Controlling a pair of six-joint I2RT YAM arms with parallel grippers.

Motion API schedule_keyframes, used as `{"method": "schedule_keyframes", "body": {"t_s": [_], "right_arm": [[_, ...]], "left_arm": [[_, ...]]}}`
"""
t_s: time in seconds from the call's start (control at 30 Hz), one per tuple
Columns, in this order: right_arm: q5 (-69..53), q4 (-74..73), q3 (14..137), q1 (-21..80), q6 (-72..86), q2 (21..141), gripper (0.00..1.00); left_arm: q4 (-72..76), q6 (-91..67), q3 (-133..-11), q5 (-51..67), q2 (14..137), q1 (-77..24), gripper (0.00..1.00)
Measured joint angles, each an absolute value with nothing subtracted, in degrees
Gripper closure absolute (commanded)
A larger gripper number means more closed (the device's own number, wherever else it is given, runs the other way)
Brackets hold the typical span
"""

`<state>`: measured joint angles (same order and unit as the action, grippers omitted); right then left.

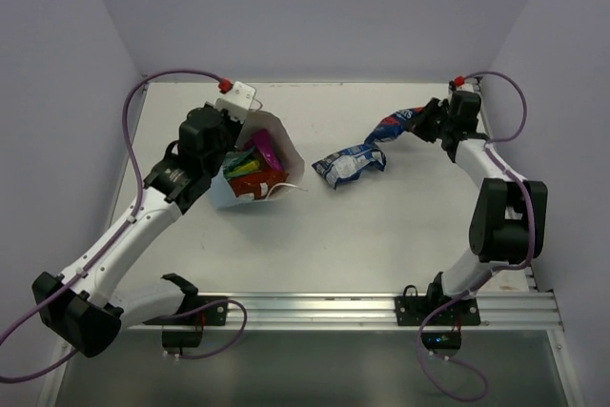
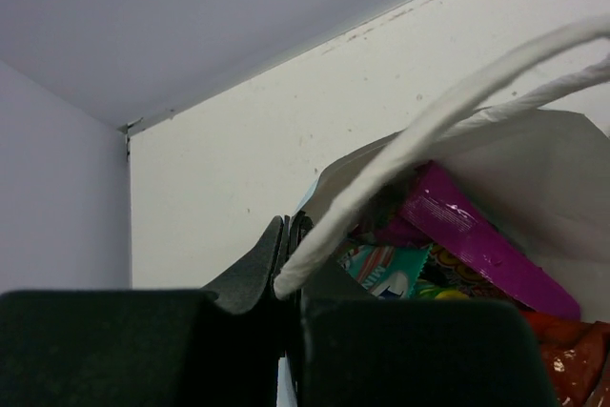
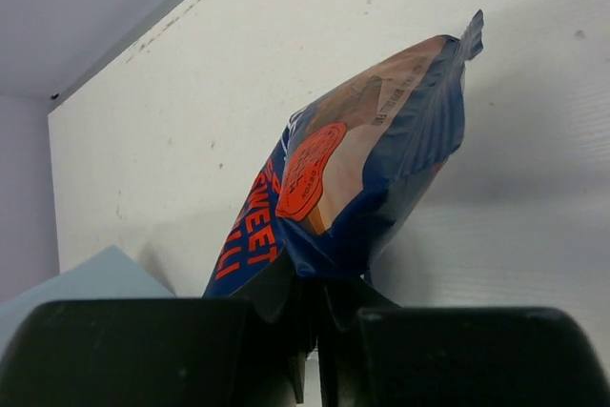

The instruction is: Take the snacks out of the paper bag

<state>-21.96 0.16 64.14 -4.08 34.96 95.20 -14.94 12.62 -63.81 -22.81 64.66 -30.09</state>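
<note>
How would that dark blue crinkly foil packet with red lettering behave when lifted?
Probably light and fairly stiff: the dark blue foil packet sticks out from the right gripper, which is pinched shut on one edge, without drooping. Its smooth foil may be slippery, so a thin edge grip could slide.

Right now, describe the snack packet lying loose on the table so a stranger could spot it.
Find the light-blue paper bag on the table's left side and look just right of it. The blue-and-white packet lies there on the table. Its dark blue neighbour is gripped by the right pincer; this one is free.
</note>
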Motion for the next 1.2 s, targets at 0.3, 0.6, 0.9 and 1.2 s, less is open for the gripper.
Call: {"method": "schedule_keyframes", "body": {"t_s": [0.3,0.6,0.9,1.2], "right_arm": [[-14.17,-11.57,62.83,-4.71,33.87,91.98,0.17],[-4.38,-25.5,64.9,5.08,30.33,66.13,0.15],[-5.45,-21.61,77.3,38.3,25.45,63.13,0.22],[0.19,-15.4,70.76,54.46,22.39,79.7,0.25]], "left_arm": [[-13.76,11.97,-54.89,-14.94,56.66,-29.98,1.0],[-15.66,9.39,-54.28,-9.8,55.24,-30.52,1.0],[-19.18,7.44,-57.43,-9.13,55.57,-31.79,1.0],[-20.53,5.98,-57.82,-9.1,55.24,-32.71,1.0]]}}
